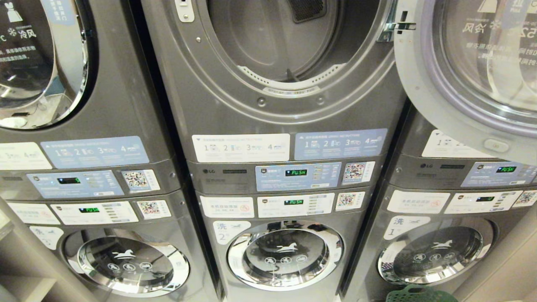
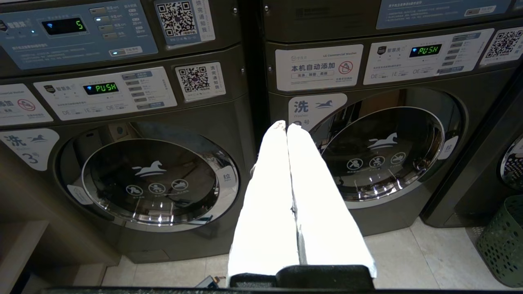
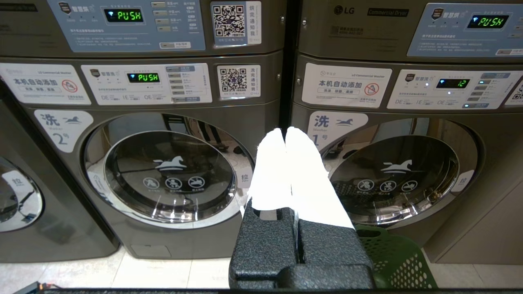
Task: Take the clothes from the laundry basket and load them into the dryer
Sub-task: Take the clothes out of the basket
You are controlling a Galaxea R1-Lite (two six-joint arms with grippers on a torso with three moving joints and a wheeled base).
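Note:
The middle dryer point(image 1: 277, 46) stands with its drum open, and its round door point(image 1: 474, 71) is swung out to the right. The green perforated laundry basket point(image 1: 419, 293) sits on the floor low at the right, in front of washer 1. It also shows as the basket point(image 3: 392, 261) just behind my right fingers and the basket point(image 2: 504, 245) at the edge of the left wrist view. No clothes are in view. My left gripper point(image 2: 286, 124) is shut and empty, facing the lower washers. My right gripper point(image 3: 284, 130) is likewise shut and empty. Neither arm shows in the head view.
Three stacked machine columns fill the view, with closed washer doors point(image 1: 285, 253) below the control panels point(image 1: 298, 176). The left dryer door point(image 1: 37, 63) is closed. A light tiled floor point(image 2: 429, 261) lies in front. A shelf edge point(image 1: 25, 281) sits at the lower left.

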